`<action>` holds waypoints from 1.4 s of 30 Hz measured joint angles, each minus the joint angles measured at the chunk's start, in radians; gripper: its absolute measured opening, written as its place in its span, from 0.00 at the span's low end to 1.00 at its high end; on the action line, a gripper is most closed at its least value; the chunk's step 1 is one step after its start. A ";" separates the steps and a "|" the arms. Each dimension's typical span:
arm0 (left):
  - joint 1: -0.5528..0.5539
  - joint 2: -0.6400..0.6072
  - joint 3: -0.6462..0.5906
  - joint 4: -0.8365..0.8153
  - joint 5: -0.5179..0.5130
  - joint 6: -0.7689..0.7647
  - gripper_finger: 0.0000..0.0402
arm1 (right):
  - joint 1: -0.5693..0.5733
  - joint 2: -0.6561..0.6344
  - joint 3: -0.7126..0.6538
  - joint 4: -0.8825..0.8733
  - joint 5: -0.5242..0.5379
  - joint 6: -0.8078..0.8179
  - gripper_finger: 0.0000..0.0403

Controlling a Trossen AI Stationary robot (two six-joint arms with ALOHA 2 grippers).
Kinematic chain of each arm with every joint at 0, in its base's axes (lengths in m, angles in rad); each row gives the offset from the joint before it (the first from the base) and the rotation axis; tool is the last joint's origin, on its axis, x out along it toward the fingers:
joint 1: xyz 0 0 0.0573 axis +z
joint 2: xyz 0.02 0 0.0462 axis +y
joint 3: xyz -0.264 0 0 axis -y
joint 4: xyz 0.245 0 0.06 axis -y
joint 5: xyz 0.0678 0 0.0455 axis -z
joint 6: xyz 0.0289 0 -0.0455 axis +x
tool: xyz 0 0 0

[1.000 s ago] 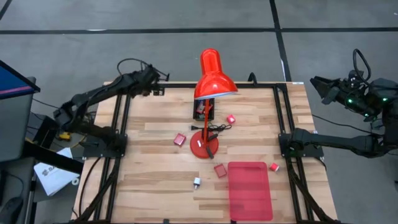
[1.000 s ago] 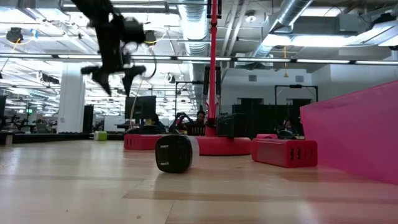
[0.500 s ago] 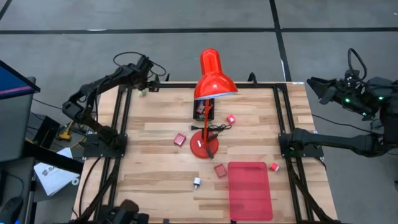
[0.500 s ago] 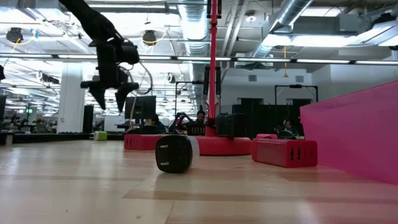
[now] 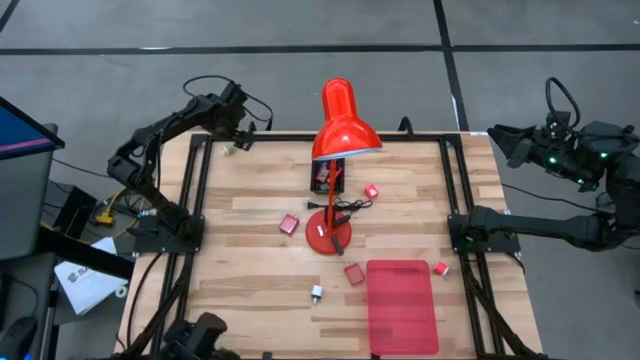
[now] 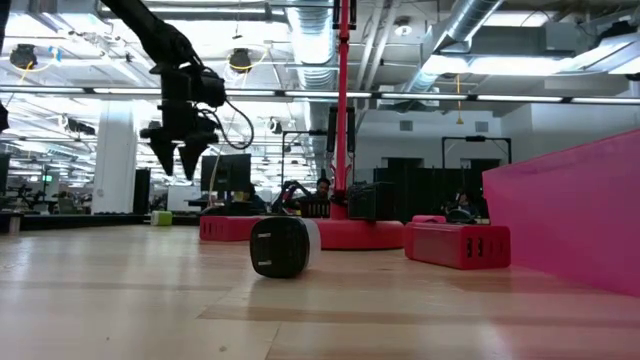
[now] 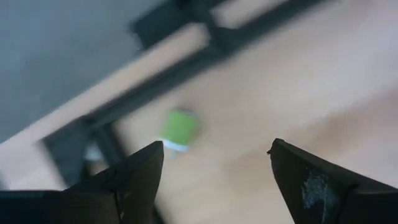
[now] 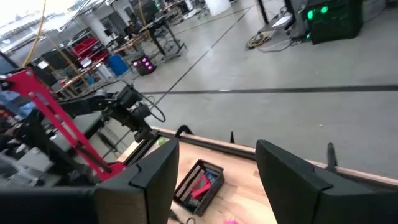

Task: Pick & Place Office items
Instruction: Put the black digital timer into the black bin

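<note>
We see the left pincer (image 5: 229, 123) raised over the table's (image 5: 250, 260) far-left corner, jaws apart and empty, a green piece (image 5: 229, 149) lying right below it. Mid-table, red blocks (image 5: 289, 224) and a white-silver piece (image 5: 316, 292) lie around the lamp (image 5: 340, 125) and tray (image 5: 402, 305). The right pincer (image 5: 497, 138) waits off the table's far-right edge, jaws apart, empty.

We see the left arm reaching out to the far left corner of the table, its elbow bent high, its wrist turned down. The left gripper (image 6: 176, 160) hangs above the boards there with its two fingers spread apart and nothing between them. The right arm waits off the table's right side, raised, its right gripper (image 5: 497, 135) holding its fingers apart and bare.
</note>
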State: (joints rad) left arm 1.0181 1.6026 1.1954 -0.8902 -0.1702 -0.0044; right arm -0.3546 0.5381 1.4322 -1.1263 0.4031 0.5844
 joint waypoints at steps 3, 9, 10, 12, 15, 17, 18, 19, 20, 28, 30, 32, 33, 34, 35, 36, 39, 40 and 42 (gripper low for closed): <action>-0.056 -0.001 0.000 -0.060 0.092 0.081 0.71 | 0.000 0.000 0.000 -0.007 -0.016 0.014 0.51; -0.230 -0.017 0.000 -0.176 0.080 0.234 0.71 | 0.000 0.000 0.000 -0.031 -0.053 0.029 0.51; -0.263 -0.025 0.000 -0.182 0.081 0.233 0.71 | 0.000 0.000 0.000 -0.033 -0.068 0.030 0.51; -0.330 -0.038 -0.004 -0.188 0.097 0.225 0.71 | 0.000 0.000 0.000 -0.054 -0.092 0.042 0.51; -0.435 -0.081 -0.044 -0.194 0.175 0.134 0.71 | 0.000 -0.001 0.000 -0.092 -0.111 0.071 0.51; -0.501 -0.118 -0.088 -0.194 0.245 0.042 0.71 | 0.000 -0.004 0.000 -0.106 -0.117 0.083 0.51; -0.538 -0.141 -0.110 -0.195 0.268 -0.004 0.71 | 0.000 -0.004 0.000 -0.105 -0.119 0.085 0.51; -0.577 -0.164 -0.132 -0.191 0.284 -0.045 0.71 | 0.000 -0.006 0.000 -0.104 -0.124 0.086 0.51; -0.619 -0.194 -0.157 -0.190 0.292 -0.088 0.71 | 0.000 -0.006 0.000 -0.104 -0.136 0.086 0.51; -1.000 -0.426 -0.280 0.005 0.336 -0.665 0.71 | 0.000 -0.007 0.000 -0.105 -0.232 0.089 0.51; -1.095 -0.455 -0.292 0.114 0.307 -0.826 0.71 | 0.000 -0.007 0.000 -0.111 -0.238 0.089 0.51; -1.177 -0.455 -0.293 0.188 0.253 -0.955 0.71 | 0.000 -0.007 0.000 -0.112 -0.238 0.089 0.51; -1.214 -0.455 -0.294 0.204 0.225 -1.004 0.71 | 0.000 -0.007 0.000 -0.112 -0.239 0.089 0.51; -1.246 -0.454 -0.294 0.215 0.198 -1.048 0.71 | 0.000 -0.007 0.000 -0.114 -0.246 0.089 0.51; -1.276 -0.446 -0.294 0.230 0.171 -1.086 0.71 | 0.000 -0.007 0.001 -0.121 -0.259 0.089 0.51; -1.299 -0.439 -0.294 0.238 0.142 -1.115 0.71 | 0.000 -0.007 0.000 -0.129 -0.278 0.092 0.51; -1.356 -0.439 -0.295 0.234 0.037 -1.187 0.71 | 0.000 -0.002 0.002 -0.154 -0.361 0.123 0.51; -1.366 -0.440 -0.294 0.241 -0.005 -1.208 0.71 | 0.000 0.004 0.002 -0.163 -0.397 0.136 0.51; -1.374 -0.439 -0.294 0.230 -0.085 -1.239 0.71 | -0.001 0.024 0.001 -0.181 -0.459 0.160 0.51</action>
State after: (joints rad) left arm -0.3556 1.1633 0.9010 -0.6605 -0.2547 -1.2430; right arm -0.3554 0.5621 1.4334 -1.3075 -0.0555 0.7442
